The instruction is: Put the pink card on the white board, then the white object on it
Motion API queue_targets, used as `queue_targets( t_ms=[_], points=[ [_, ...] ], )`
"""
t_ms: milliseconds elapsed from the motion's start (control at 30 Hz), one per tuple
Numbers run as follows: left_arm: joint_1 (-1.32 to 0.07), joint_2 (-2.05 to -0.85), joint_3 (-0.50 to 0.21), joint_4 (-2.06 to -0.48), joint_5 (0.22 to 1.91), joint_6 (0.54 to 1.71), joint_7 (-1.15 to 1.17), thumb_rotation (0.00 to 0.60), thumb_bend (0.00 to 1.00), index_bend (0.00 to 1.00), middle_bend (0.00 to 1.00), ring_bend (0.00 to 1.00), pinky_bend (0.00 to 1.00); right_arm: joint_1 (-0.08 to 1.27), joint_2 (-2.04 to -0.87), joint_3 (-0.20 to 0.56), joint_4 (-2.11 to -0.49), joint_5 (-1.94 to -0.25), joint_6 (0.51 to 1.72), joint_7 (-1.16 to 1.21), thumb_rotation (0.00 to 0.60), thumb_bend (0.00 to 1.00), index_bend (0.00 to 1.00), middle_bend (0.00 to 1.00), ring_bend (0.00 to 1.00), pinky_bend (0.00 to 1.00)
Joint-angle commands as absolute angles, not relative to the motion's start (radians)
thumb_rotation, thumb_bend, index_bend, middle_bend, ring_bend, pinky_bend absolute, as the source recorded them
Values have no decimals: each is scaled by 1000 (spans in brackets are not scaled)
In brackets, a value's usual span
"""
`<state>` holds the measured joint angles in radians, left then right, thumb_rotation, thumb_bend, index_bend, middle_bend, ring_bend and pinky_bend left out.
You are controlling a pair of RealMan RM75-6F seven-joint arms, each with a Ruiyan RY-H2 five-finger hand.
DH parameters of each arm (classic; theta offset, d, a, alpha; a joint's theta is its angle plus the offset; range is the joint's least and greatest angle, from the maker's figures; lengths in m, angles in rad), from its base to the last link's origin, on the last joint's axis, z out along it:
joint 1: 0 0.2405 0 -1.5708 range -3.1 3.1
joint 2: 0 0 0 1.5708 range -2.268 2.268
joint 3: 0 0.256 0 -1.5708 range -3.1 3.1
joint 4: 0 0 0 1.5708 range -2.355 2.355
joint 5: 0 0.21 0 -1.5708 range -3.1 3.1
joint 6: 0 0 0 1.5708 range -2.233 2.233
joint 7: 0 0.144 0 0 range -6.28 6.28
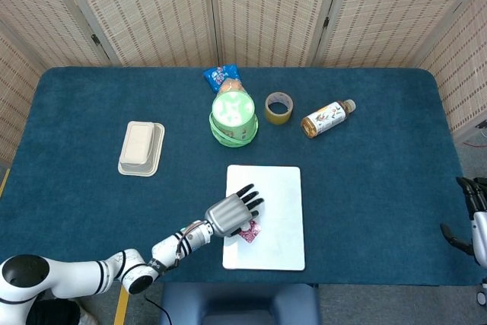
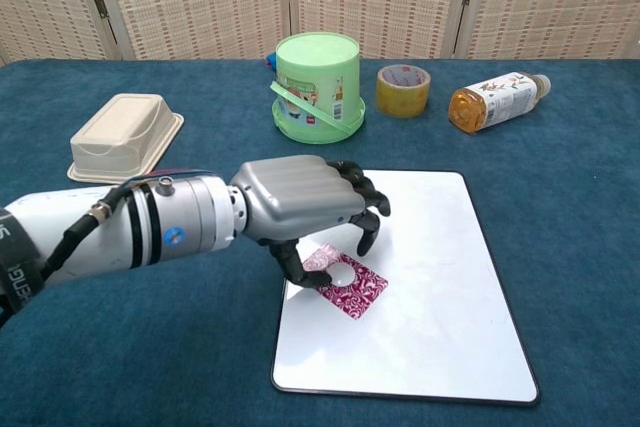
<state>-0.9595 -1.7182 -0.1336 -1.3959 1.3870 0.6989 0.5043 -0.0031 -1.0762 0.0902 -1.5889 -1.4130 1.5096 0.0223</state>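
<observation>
The left hand [image 2: 300,205] was held low over the white board [image 2: 430,297], fingers [image 2: 365,232] curled down with the pink card [image 2: 352,289] lying flat right under them. The small white object [image 2: 349,269] was seen on the card just below the fingertips, though whether it was still being pinched couldn't be told. The right hand [image 1: 473,211] was parked far off at the tabletop [image 1: 380,188] edge, fingers loosely apart.

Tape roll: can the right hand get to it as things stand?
Probably, but not quickly. The right hand sits at the table's far right edge, well away from the tape roll. Bare tabletop lies between; only the bottle beside the roll might crowd its fingers.
</observation>
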Motion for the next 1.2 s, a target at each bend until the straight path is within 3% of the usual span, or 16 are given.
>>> queue_targets(
  t_ms=[33,133,567,833,1200],
  points=[
    [-959,-1699,-127,-1431,1350,697,532,600,357,183,141,79,0,-4,-1076,90,-1588,-1414,1511,24,600,291,71,130,118,109],
    [-945,-1678,-127,-1469,1342,734,531,600,350,130,137,77,0,-5,-1076,90,-1589,-1417,1514,26,600,292,71,130,118,109],
    [-760,-1440,-140,-1644,1328,1028,398,600,350,177,137,84,0,2,-1075,91,-1580,-1437,1516,35,600,292,71,130,117,109],
    [-605,-1290,-138,-1672,1250,1186,303,600,353,194,137,85,0,15,-1061,96,-1576,-1442,1500,67,600,292,71,130,117,108],
    [-403,-1180,-71,-1697,1209,1352,252,600,354,203,137,84,0,54,-1063,93,-1551,-1449,1432,142,600,292,76,138,117,108]
  ],
)
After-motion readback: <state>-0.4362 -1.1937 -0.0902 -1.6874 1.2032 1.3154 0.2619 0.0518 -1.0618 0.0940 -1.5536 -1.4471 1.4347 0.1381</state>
